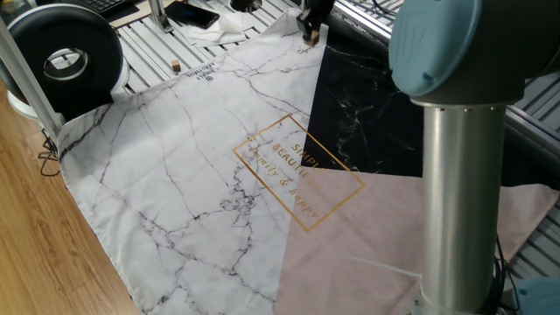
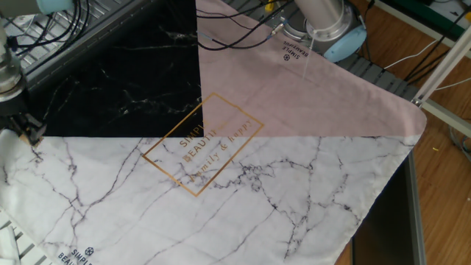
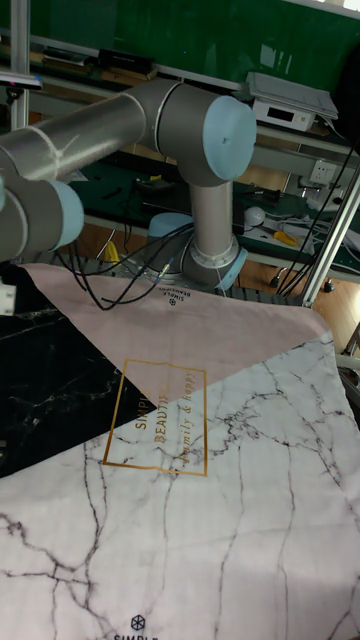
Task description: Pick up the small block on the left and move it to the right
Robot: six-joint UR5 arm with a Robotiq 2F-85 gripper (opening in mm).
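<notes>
My gripper (image 1: 308, 31) hangs over the far corner of the cloth, where the white marble part meets the black part. It is shut on the small block (image 1: 309, 38), a tan cube whose lower end shows between the fingertips. From the other fixed view, the gripper (image 2: 31, 135) sits at the far left edge, with the small block (image 2: 37, 138) just above the cloth. The tall fixed view shows only the arm (image 3: 120, 130); the gripper and block are out of frame there.
A cloth (image 1: 201, 166) in white marble, black marble and pink, with a gold-framed print (image 1: 297, 171), covers the table. A black round device (image 1: 61, 57) and another small brown piece (image 1: 176, 65) sit on the slatted surface. The arm's base (image 2: 324, 26) stands behind the pink corner.
</notes>
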